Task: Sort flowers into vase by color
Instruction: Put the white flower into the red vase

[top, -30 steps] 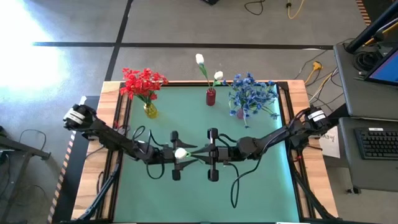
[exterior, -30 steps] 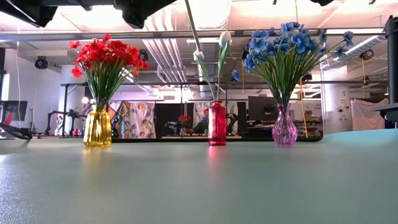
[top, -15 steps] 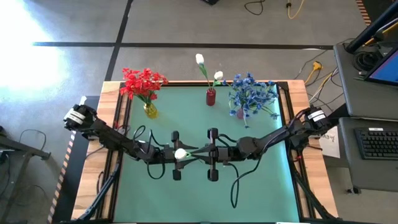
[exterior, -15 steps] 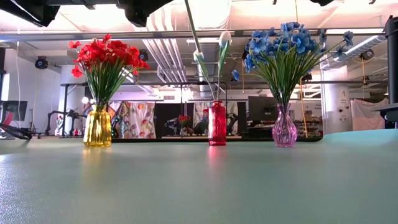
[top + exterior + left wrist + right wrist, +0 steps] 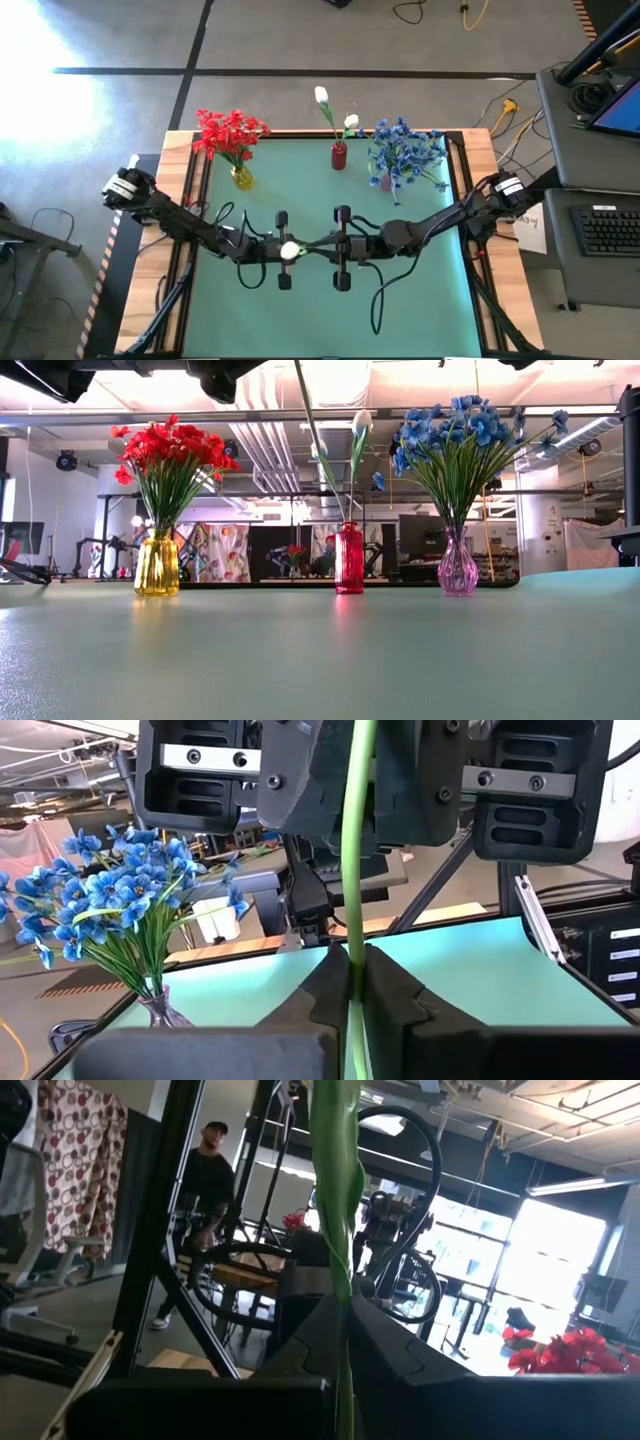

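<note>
A white flower (image 5: 290, 249) with a thin green stem hangs in the air above the middle of the green table (image 5: 420, 300), held upright between the two arms. Its pale bud sits above both claws, and the stem runs from there down through the right claw (image 5: 328, 247) to the left claw. Both claws are clenched on that stem: in the left wrist view the stem (image 5: 357, 870) passes straight up between the two dark fingers (image 5: 330, 982) pressed against it, and in the right wrist view the stem (image 5: 333, 1200) is pinched the same way. The two claws face each other, tip to tip, very close together.

Along the far edge of the table stand three vases, well apart from the held flower. Near the far left corner a yellow vase (image 5: 157, 565) holds red flowers (image 5: 170, 450). At the middle of the far edge a red vase (image 5: 349, 558) holds two white buds (image 5: 361, 422) on long stems. Just beside it toward the far right corner, a pink vase (image 5: 457, 568) holds a spray of blue flowers (image 5: 455, 428). Nothing lies between the claws and the vases on the table.

Beyond the table, a person (image 5: 208, 1175) in dark clothing stands among frames and cables in the room.
</note>
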You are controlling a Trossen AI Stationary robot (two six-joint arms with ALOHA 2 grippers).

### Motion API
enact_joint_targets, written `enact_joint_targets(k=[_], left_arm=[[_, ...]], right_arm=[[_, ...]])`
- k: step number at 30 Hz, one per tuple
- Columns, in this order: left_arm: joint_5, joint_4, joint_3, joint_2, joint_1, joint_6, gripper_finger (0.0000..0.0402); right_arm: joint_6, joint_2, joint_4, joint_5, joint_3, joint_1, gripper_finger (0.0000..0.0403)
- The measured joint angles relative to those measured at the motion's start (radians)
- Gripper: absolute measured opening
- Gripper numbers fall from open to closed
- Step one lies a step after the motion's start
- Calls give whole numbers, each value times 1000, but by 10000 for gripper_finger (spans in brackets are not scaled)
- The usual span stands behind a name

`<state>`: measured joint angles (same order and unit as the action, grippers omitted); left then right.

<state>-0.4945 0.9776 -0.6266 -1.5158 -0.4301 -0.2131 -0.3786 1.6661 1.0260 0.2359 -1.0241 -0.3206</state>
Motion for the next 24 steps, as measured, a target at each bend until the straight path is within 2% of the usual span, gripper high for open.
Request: enact_joint_targets(k=[17,20,24], left_arm=[[-5,-39,0,13,-3,-14,0],[-46,-91,1,27,-13,-12,0],[-101,-191,1,70,-28,-2,0]], right_arm=[[0,0,-16,1,-2,0,12],[2,-2,-52,8,-2,0,12],[58,-6,-84,72,-2,0,15]])
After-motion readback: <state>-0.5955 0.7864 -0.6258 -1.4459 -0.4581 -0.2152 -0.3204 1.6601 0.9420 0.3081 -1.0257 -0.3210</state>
